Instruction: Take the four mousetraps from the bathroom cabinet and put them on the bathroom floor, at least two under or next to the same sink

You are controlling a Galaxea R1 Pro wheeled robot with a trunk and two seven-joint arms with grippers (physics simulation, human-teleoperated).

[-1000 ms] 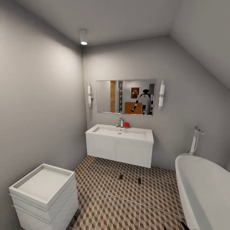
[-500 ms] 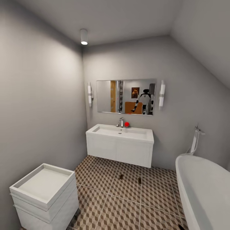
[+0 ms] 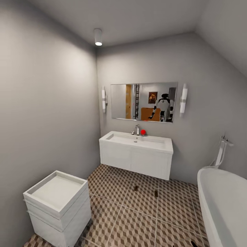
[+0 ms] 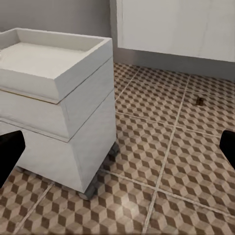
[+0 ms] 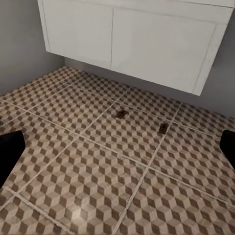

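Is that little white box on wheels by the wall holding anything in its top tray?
Empty. The white wheeled unit shows a bare, flat tray top in the head view and left wrist view; nothing rests inside its raised rim.

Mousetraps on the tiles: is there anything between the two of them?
No. In the right wrist view the two mousetraps lie apart on the bathroom floor in front of the white vanity, with bare patterned tile between them.

- The bathroom floor (image 3: 137, 219) is tiled in a brown-and-beige cube pattern with light grout lines.
- Two mousetraps lie on it just in front of the sink vanity: one (image 3: 136, 188) and, at its 3 o'clock, another (image 3: 156, 193), set apart.
- A white drawer unit (image 3: 58, 209) stands at 8 o'clock.
- A white bathtub (image 3: 223, 206) stands at 4 o'clock.
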